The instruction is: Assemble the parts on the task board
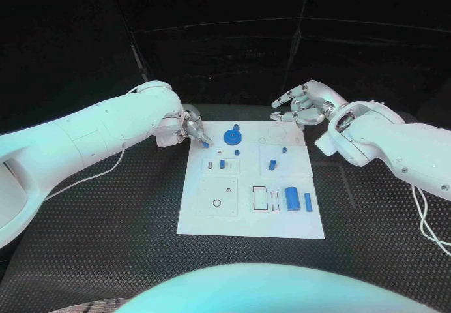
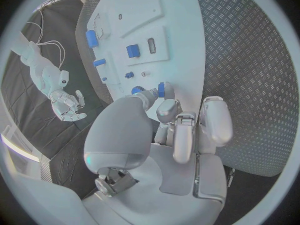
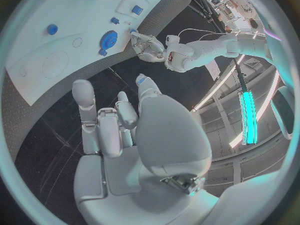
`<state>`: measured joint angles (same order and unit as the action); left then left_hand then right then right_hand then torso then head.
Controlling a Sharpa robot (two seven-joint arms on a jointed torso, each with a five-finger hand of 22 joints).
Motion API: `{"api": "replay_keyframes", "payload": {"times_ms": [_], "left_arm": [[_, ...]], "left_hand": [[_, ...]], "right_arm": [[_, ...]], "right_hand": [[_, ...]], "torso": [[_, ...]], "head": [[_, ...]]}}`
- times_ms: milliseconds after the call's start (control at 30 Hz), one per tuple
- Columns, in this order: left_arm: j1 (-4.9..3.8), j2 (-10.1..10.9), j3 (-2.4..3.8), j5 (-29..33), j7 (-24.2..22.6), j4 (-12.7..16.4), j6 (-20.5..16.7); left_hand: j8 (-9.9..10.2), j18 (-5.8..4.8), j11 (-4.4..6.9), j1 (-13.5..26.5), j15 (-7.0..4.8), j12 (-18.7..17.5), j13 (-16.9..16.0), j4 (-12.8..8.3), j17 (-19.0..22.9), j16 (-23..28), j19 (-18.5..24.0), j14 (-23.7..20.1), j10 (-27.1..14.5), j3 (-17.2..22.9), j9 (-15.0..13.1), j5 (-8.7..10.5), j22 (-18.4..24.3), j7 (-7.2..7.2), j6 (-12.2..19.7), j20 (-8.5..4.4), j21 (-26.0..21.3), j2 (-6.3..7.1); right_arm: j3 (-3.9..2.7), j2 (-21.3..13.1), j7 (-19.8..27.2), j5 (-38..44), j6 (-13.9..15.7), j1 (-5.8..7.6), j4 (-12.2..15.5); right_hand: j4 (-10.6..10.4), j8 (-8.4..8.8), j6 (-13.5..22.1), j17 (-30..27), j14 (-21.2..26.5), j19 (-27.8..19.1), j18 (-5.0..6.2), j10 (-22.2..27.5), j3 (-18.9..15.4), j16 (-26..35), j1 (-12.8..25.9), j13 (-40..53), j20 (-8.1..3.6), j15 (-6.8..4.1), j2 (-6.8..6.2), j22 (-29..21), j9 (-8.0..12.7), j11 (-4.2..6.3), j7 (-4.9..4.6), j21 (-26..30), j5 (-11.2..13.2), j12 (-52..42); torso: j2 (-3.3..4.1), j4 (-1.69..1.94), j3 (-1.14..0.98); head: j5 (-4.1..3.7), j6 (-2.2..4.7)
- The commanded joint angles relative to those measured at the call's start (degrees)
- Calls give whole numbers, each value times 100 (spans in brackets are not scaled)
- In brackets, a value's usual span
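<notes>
The white task board (image 1: 246,222) lies in the middle of the table. My left hand (image 1: 191,129) is at the board's far left corner and pinches a small blue part (image 2: 161,89) between thumb and finger, just over the board's edge. A blue gear (image 1: 231,137) sits on the board close beside that hand, and is also seen from the right wrist (image 3: 110,37). My right hand (image 1: 301,104) hovers past the board's far right corner with its fingers spread, holding nothing. A blue cylinder (image 1: 292,195) lies near the board's right side.
More small blue parts (image 1: 272,163) lie and stand in the board's middle. White plates with cut-outs (image 1: 218,194) are set into the board's near half. A white cable (image 1: 103,171) runs over the ribbed black table on the left.
</notes>
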<state>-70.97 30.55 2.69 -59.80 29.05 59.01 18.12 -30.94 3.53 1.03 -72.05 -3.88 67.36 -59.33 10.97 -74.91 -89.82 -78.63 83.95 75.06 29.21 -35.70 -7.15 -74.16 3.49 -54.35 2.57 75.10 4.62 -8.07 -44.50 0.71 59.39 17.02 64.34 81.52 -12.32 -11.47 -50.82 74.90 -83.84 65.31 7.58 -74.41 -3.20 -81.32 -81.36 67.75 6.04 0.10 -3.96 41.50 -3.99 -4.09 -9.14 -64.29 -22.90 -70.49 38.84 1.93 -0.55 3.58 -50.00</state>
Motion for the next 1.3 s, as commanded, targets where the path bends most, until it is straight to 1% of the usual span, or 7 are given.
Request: {"api": "replay_keyframes", "payload": {"times_ms": [33, 300, 533, 667, 733, 967, 1300], "left_arm": [[-5, 165, 0, 271, 53, 280, -558], [92, 651, -7, 307, 62, 1112, -1120], [252, 1071, -16, 129, 48, 1840, -1569], [360, 1208, -75, -134, 49, 2133, -1762], [390, 1224, -93, -204, 51, 2189, -1802], [489, 1228, -129, -488, 85, 2316, -1783], [543, 1139, -146, -679, 144, 2300, -1429]], "left_hand": [[-57, 92, 7, 136, -30, 53, -41, -863, -1509, -18, -25, 605, 63, 967, -26, -40, -41, -55, 10, -31, 32, 23], [-122, 80, 24, 294, -44, 92, -74, -996, -1509, -18, -66, 605, 109, 1168, -52, -40, -91, -59, -1, -39, 65, 72], [-162, 72, 33, 375, -51, 148, -134, -1067, -1509, -18, -94, 605, 158, 1271, -65, -40, -125, -69, -21, -46, 91, 105], [-194, 72, 41, 431, -58, 187, -174, -1103, -1509, -18, -99, 605, 191, 1342, -74, -43, -132, -77, -34, -52, 92, 122], [-203, 71, 44, 446, -61, 193, -178, -1112, -1509, -18, -103, 605, 197, 1365, -77, -43, -137, -79, -35, -54, 95, 125], [-234, 66, 50, 499, -67, 218, -199, -1139, -1509, -18, -121, 605, 217, 1431, -87, -43, -160, -85, -36, -60, 112, 131], [-260, 74, 50, 569, -70, 176, -129, -1135, -1509, -18, -103, 605, 188, 1477, -85, -39, -134, -85, -21, -65, 82, 119]], "right_arm": [[-3, -17, 27, 12, -56, 10, 14], [-3, -36, 18, 16, -62, 11, 15], [-3, -38, 13, 17, -67, 11, 6], [-2, -34, 13, 17, -70, 10, -3], [-2, -31, 14, 17, -70, 10, -6], [-2, -19, 17, 4, -77, 10, -13], [-2, -23, 19, 0, -64, 10, -7]], "right_hand": [[15, -20, 46, 77, -275, 39, 111, 41, -16, 38, -28, -3, -16, -42, 32, -4, 4, 5, 5, 40, -27, -26], [19, -22, 45, 76, -274, 43, 110, 42, -16, 39, -35, -4, -16, -42, 30, 1, 4, 5, 5, 38, -31, -25], [24, -25, 43, 75, -275, 41, 111, 40, -15, 40, -44, -2, -16, -43, 27, -3, 4, 6, 6, 41, -36, -28], [24, -25, 43, 75, -275, 41, 111, 40, -15, 40, -44, -2, -16, -43, 27, -3, 4, 6, 6, 41, -36, -28], [24, -25, 43, 75, -275, 41, 111, 40, -15, 40, -44, -2, -16, -43, 27, -3, 4, 6, 6, 41, -36, -28], [28, -29, 41, 76, -275, 42, 111, 43, -14, 41, -52, -7, -17, -43, 26, -4, 3, 7, 7, 42, -41, -23], [28, -29, 41, 76, -275, 42, 111, 43, -14, 41, -52, -7, -17, -43, 26, -4, 3, 7, 7, 42, -41, -23]], "torso": [[5, -12, -6], [-11, 13, -2], [-11, 5, -3], [-6, 12, 3], [-7, 18, 5], [4, -19, 1], [5, -5, -2]], "head": [[1, 0], [12, 0], [37, 0], [51, 0], [52, 0], [85, 0], [75, 0]]}}
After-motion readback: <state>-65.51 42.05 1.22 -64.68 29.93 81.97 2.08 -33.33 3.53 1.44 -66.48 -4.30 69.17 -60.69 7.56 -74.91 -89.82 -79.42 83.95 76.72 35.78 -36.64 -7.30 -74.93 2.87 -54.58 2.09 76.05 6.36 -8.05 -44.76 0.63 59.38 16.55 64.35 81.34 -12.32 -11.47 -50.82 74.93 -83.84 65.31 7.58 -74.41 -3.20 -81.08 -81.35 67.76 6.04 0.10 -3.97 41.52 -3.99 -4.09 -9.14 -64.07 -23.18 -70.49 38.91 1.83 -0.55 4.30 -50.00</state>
